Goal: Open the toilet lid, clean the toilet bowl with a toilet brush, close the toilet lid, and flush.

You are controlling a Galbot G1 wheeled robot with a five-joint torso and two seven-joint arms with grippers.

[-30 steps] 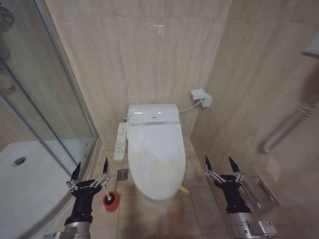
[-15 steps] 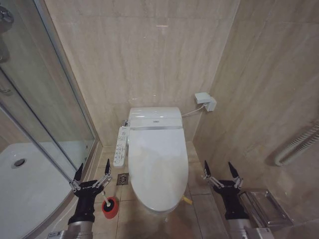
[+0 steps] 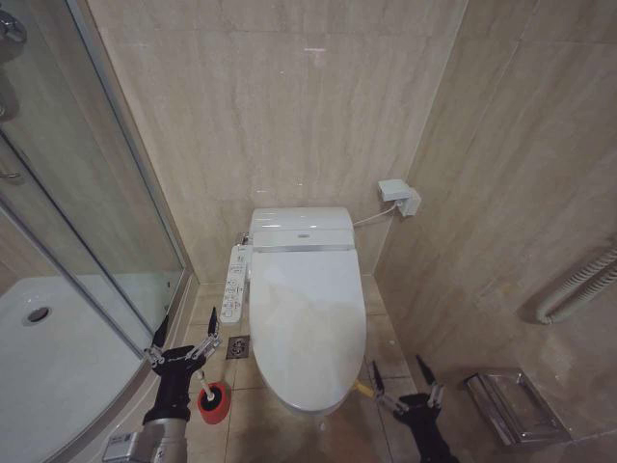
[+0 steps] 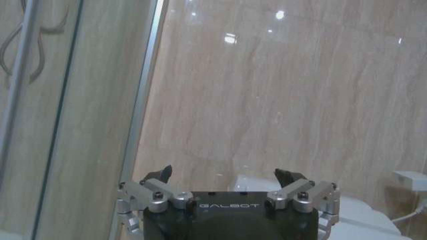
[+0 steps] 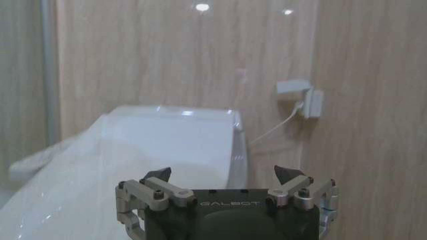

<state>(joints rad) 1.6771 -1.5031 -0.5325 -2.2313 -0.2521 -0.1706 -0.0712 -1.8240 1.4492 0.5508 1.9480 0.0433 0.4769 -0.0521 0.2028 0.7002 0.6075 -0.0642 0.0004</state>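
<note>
The toilet lid (image 3: pixel 307 323) lies shut over the toilet bowl (image 3: pixel 289 397), with a short yellow strip (image 3: pixel 362 389) at its front right edge. The boxy rear unit (image 3: pixel 300 230) stands against the back wall. The toilet brush (image 3: pixel 207 390) stands in a small red pot (image 3: pixel 214 403) on the floor left of the bowl. My left gripper (image 3: pixel 185 330) hangs open just above the pot, holding nothing. My right gripper (image 3: pixel 397 367) is open low at the bowl's front right, beside the yellow strip. The right wrist view has the right gripper (image 5: pixel 223 174) open, facing the lid (image 5: pixel 133 150). The left gripper (image 4: pixel 225 175) faces the wall.
A long white button panel (image 3: pixel 231 282) sticks out on the toilet's left. A glass shower door (image 3: pixel 87 193) and white shower tray (image 3: pixel 48 357) close off the left. A wall socket (image 3: pixel 398 196), coiled white hose and metal holder (image 3: pixel 511 405) are on the right. A floor drain (image 3: pixel 238 347) sits by the pot.
The whole picture shifted as the camera moved. The left arm stayed at about the same height in view; the right gripper dropped and moved left toward the bowl's front. Lid and brush stayed put.
</note>
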